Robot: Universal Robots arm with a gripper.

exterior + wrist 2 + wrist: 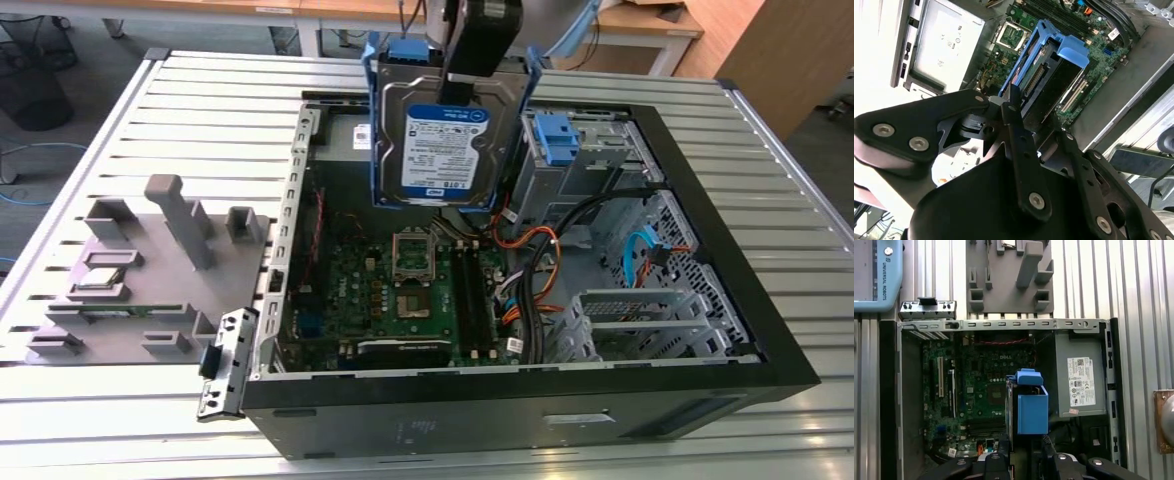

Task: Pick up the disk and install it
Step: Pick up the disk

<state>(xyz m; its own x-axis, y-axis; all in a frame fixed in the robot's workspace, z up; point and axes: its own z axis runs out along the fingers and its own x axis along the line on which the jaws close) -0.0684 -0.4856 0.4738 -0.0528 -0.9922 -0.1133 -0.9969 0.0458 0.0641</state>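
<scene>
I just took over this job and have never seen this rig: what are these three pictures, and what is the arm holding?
This is one robot arm with a two-fingered gripper. The exterior view, from a camera off the arm, shows a slatted metal table carrying an open computer case with its motherboard exposed. On the exterior view's left lies a grey holder plate with small parts. Both wrist views come from cameras riding on the arm and look past the black fingers into the case. The gripper is shut on the disk, a silver drive in a blue bracket, held upright in the air above the case, not yet seated. The grey box with a white sticker in the first wrist view is the power supply.
</scene>
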